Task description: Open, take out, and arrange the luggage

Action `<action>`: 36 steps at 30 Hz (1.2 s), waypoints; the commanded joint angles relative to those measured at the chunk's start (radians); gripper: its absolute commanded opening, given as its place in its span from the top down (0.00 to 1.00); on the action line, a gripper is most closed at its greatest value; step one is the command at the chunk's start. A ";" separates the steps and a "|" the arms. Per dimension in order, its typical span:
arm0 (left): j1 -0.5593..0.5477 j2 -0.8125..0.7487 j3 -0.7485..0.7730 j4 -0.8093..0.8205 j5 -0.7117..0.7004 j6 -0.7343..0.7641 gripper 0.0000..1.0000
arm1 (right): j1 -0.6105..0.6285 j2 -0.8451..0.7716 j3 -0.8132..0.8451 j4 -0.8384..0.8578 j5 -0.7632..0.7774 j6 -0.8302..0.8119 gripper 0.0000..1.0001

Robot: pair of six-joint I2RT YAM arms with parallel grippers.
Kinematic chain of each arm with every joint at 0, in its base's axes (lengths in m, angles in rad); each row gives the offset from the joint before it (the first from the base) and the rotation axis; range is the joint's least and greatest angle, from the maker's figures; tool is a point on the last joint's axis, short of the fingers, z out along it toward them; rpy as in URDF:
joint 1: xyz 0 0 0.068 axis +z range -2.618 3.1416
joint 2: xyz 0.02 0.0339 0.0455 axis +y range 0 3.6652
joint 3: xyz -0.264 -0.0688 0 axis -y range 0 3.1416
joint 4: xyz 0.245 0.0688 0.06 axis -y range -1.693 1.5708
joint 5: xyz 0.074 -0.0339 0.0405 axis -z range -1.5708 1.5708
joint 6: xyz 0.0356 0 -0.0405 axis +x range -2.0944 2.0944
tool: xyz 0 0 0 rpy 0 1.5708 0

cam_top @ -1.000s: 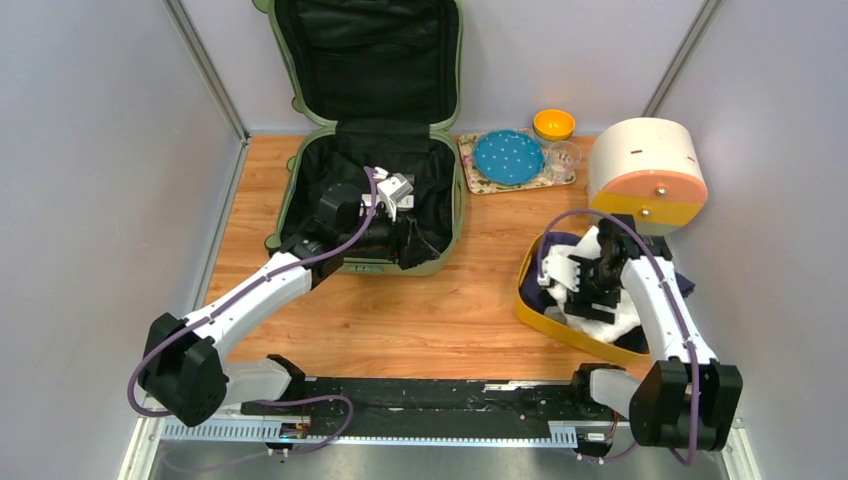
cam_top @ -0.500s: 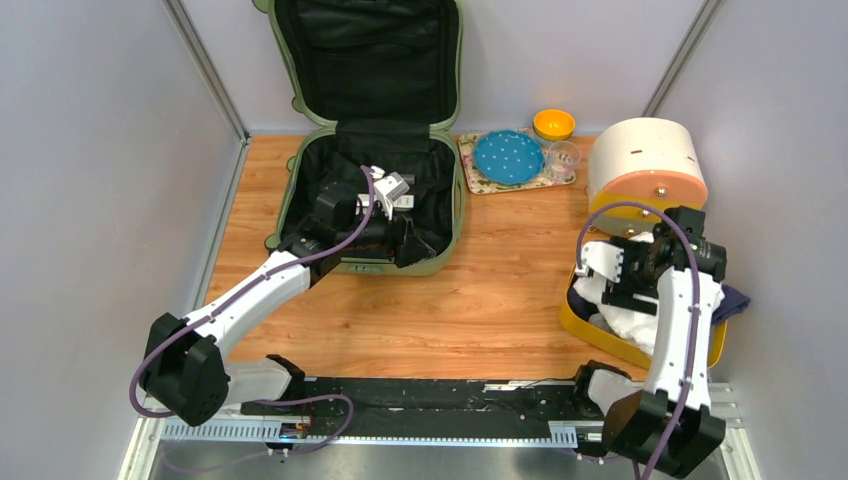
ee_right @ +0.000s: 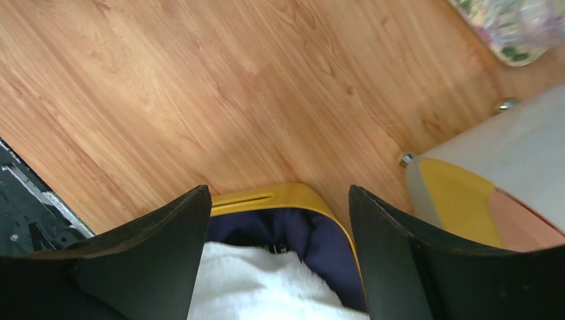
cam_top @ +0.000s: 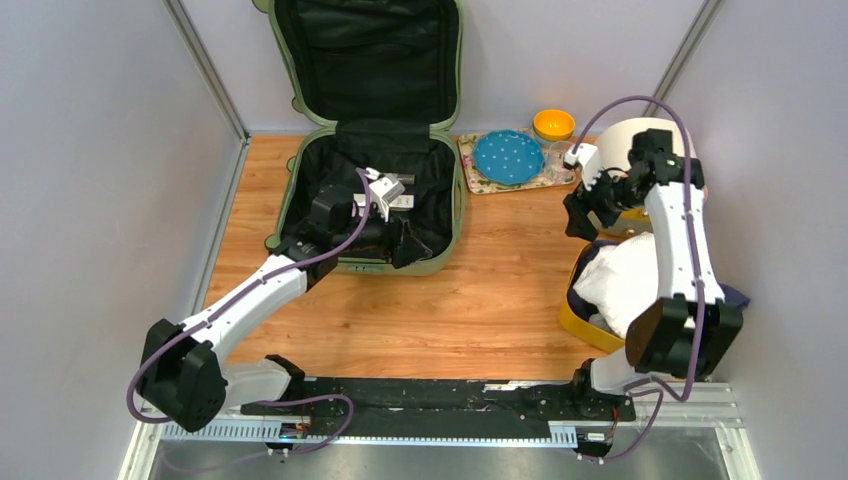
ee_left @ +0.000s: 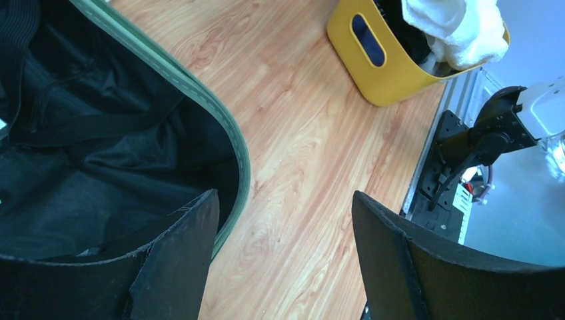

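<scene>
**One arm lifts clear, the other hasn't budged**

A second ago the right gripper (ee_right: pixel 278 193) was down in the yellow plastic tray (cam_top: pixel 578 322), on the white fluffy towel (cam_top: pixel 625 280). Now it has swung up and back toward the round cream-and-orange drawer box (ee_right: pixel 506 153). Its jaws are spread wide with nothing between them. The towel stays heaped in the tray over a dark navy cloth (ee_right: pixel 293 227), and the tray itself has slid a little to the right.

The large sage-green hard-shell suitcase (cam_top: pixel 370 60) is where it was, at the far left of the table, its lid propped open against the back wall. The left gripper (ee_left: pixel 285 200) has barely moved. It hangs spread and empty across the case's near right rim.

To my eye that drop-off is finished. Whether anything remains against the black lining, I cannot tell.
</scene>
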 commanded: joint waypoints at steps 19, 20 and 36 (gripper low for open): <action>0.020 -0.036 -0.040 0.017 -0.038 0.024 0.20 | 0.127 -0.014 -0.351 -0.132 0.293 -0.036 0.34; 0.020 -0.033 -0.037 0.017 -0.037 0.025 0.20 | 0.111 -0.043 -0.322 -0.132 0.228 -0.021 0.33; 0.022 0.017 0.014 0.014 -0.026 0.019 0.20 | -0.231 0.348 0.643 0.122 0.342 0.538 0.26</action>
